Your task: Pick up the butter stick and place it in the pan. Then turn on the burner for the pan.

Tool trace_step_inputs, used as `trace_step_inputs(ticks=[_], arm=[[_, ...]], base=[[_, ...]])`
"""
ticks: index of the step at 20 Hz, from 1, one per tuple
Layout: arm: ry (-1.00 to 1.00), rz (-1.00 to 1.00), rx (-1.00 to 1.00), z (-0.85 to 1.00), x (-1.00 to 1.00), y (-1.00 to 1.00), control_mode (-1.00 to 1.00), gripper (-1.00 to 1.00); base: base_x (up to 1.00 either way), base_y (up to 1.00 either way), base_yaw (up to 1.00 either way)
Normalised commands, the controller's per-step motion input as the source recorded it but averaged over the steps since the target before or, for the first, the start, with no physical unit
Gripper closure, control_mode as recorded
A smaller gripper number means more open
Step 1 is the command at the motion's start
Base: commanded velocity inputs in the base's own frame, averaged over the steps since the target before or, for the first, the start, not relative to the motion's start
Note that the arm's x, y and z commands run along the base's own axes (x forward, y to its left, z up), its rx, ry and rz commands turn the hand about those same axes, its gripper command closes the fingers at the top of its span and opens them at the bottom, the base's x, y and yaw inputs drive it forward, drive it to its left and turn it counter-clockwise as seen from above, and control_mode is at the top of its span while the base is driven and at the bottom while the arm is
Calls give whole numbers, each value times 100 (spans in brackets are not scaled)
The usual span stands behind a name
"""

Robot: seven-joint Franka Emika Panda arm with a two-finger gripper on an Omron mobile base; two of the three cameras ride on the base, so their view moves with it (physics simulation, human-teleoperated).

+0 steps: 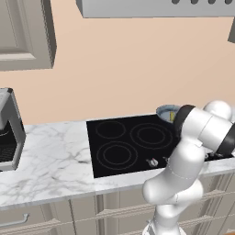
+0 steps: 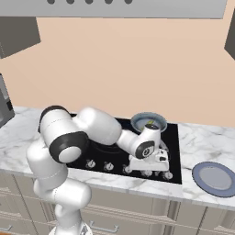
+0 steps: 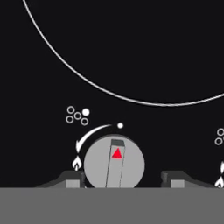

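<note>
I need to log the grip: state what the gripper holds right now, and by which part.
Nothing is held yet. In the hand view the gripper straddles a stove knob, fingertips on either side; firm contact cannot be told. The butter stick lies in the pan.

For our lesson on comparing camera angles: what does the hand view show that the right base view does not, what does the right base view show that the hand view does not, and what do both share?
Hand view alone: the knob's red triangle marker, the curved arrow with flame symbol beside it, and the gripper fingertips on either side of that knob.

Right base view alone: the pan at the back of the stove with the butter stick in it, a blue plate on the marble counter, and the range hood.

Both: the black cooktop, a burner ring and the stove knob.
</note>
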Motion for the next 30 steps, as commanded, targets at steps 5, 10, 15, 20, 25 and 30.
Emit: trace_step_inputs(ticks=[5,10,15,20,25,30], arm=[[-10,9,0,-11,-11,24,-100,100],[-6,14,1,-8,0,18,-100,100],[0,5,-1,-13,0,0,-100,100],[0,20,-3,-35,0,0,-100,100],[0,28,-2,-38,0,5,-100,100],[0,31,-5,-45,-6,30,-100,100]], base=[[0,0,0],[0,0,0],[0,0,0],[0,0,0],[0,0,0],[0,0,0]])
